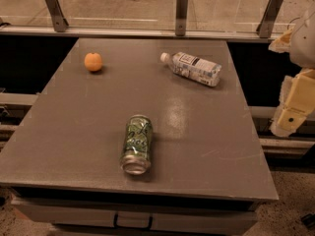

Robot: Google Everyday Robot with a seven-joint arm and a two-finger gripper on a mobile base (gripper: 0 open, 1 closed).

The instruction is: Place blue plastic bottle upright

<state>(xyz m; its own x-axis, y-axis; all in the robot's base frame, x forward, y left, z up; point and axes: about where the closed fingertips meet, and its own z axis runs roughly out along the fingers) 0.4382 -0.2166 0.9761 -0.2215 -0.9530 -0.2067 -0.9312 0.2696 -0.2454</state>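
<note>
The small clear, faintly bluish plastic water bottle (192,69) with its white screw cap and white label lies on its side on the far right part of the flat grey table (98,132); its cap points toward the far left and its base toward the right edge, so the task is not yet begun on it. The cream-coloured gripper (294,107) hangs off the right side of the table, beyond its edge and well apart from the bottle; whether it is spread or closed does not show here, and it holds nothing that can be seen. A green aluminium drink can (137,144) lies on its side near the front middle, its round end facing the camera; a small round orange fruit (93,61) sits at the far left; both are well apart from the bottle, so the approach from the right looks unobstructed. Judging from this, the next move calls for reaching in over the right edge and taking the bottle across its body, since it would roll if nudged.
</note>
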